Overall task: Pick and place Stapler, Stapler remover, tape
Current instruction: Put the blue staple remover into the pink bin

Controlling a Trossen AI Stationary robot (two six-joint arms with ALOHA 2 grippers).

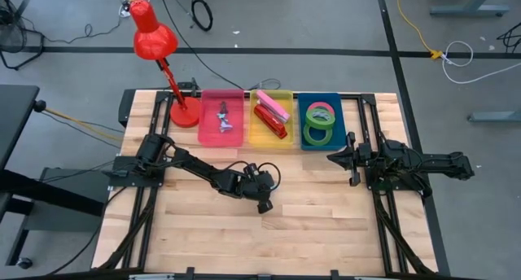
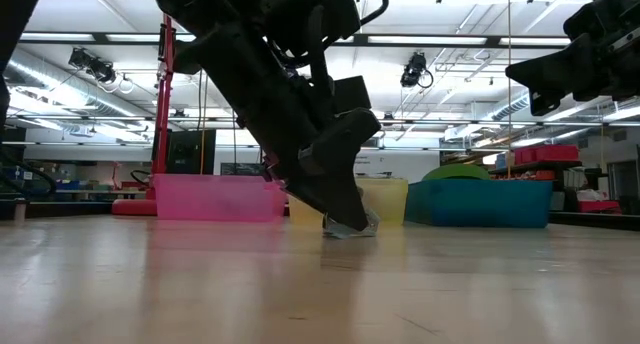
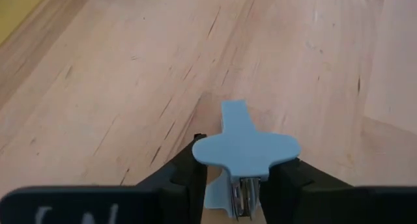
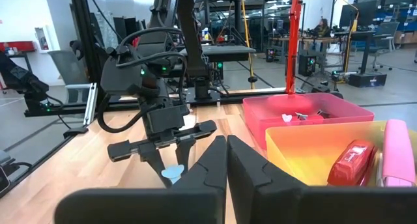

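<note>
My left gripper [image 1: 263, 202] is at the table's middle, pointing down at the wood, with a light-blue staple remover [image 3: 244, 152] between its fingers. The remover also shows under the gripper in the low view [image 2: 354, 226]. My right gripper [image 1: 352, 159] waits shut and empty at the table's right, in front of the blue bin [image 1: 339, 101]. That bin holds the tape rings: a green one [image 1: 317, 135] and a green and a red-pink one [image 1: 322, 114]. A red stapler [image 1: 269, 120] and a pink one [image 1: 274, 105] lie in the yellow bin [image 1: 253, 138]. Other staple removers [image 1: 223, 118] lie in the pink bin [image 1: 207, 137]. My left gripper pinches the light-blue staple remover between its two fingers [image 3: 186, 175], one on each side of its body, below the wide wings [image 3: 280, 149]. The fingers come from above, slanting down. The remover's lower end [image 2: 352, 231] is at the table top; whether it touches, I cannot tell.
A red desk lamp [image 1: 155, 40] stands on its base [image 1: 185, 115] at the far left, beside the pink bin. The three bins stand in a row along the table's far edge. Bare wood [image 1: 244, 239] lies near the table's front edge.
</note>
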